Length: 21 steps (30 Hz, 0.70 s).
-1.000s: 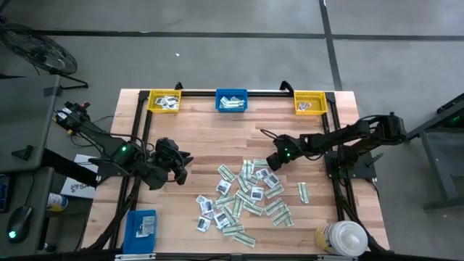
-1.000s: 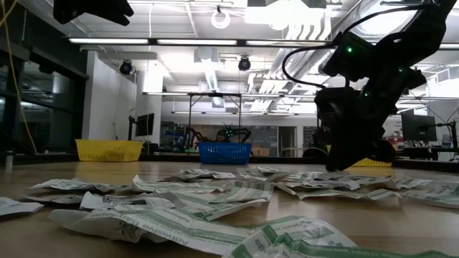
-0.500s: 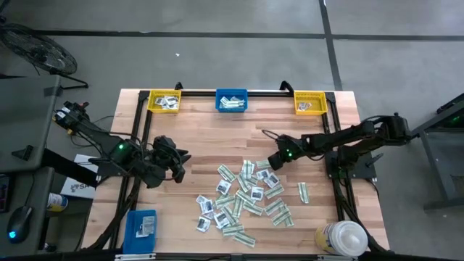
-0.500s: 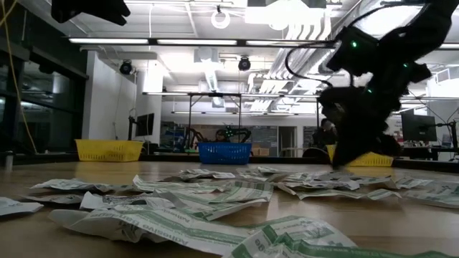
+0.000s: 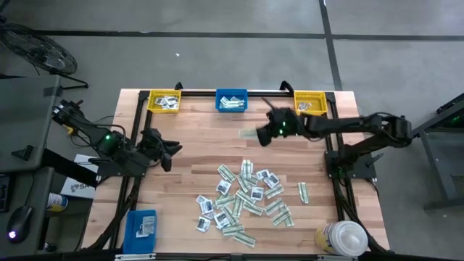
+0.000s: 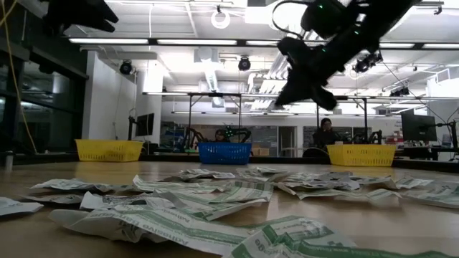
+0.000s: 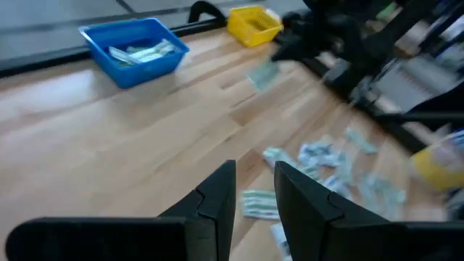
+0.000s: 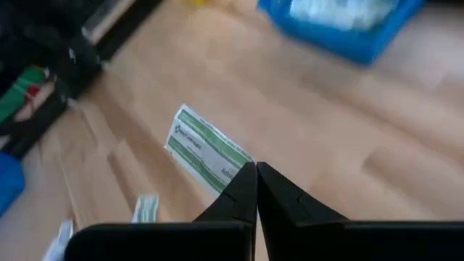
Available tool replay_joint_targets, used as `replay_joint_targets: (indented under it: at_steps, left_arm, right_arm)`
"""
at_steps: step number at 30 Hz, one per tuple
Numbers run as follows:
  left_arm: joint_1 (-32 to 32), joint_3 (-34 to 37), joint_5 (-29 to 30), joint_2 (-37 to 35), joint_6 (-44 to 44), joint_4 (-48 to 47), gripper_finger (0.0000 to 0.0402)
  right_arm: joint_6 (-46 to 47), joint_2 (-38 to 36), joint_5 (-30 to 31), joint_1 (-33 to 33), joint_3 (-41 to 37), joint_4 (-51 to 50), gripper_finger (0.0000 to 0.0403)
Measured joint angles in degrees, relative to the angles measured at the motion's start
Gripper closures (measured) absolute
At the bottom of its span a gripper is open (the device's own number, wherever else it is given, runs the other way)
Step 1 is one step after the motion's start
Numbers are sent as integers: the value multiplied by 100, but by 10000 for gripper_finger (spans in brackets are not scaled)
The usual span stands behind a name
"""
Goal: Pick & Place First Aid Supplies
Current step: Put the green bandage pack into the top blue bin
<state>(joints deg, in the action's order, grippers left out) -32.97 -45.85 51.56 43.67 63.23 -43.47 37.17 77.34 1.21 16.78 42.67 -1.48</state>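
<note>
Right end effector (image 5: 259, 135) clenched on a green-and-white strip packet (image 8: 206, 149) above the table (image 5: 196, 138)

Even overhead lighting; the table (image 5: 210, 145) shows only faint shadows. In the low view, ceiling strip lights (image 6: 179, 41) glare and the arms read as silhouettes (backlit), while the nearest packets (image 6: 179, 226) are soft. Both wrist views are motion-blurred, the blue bin (image 8: 341, 29) smeared.
</note>
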Motion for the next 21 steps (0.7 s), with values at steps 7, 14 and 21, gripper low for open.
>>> replay_joint_targets:
  at_steps: [7, 14, 21]
  left_arm:
    - [0, 1471, -35, -924, -387, 1837, 305]
    - [1, 2504, -192, -1572, -603, 2960, 305]
    - [0, 3281, -591, -2125, -1036, 4096, 305]
  right_arm:
    - [-774, 394, -382, 939, 1002, -392, 403]
    - [-1182, 1640, -885, 1589, 2218, -771, 403]
    - [-1180, 2909, -1122, 1962, 3403, -1291, 403]
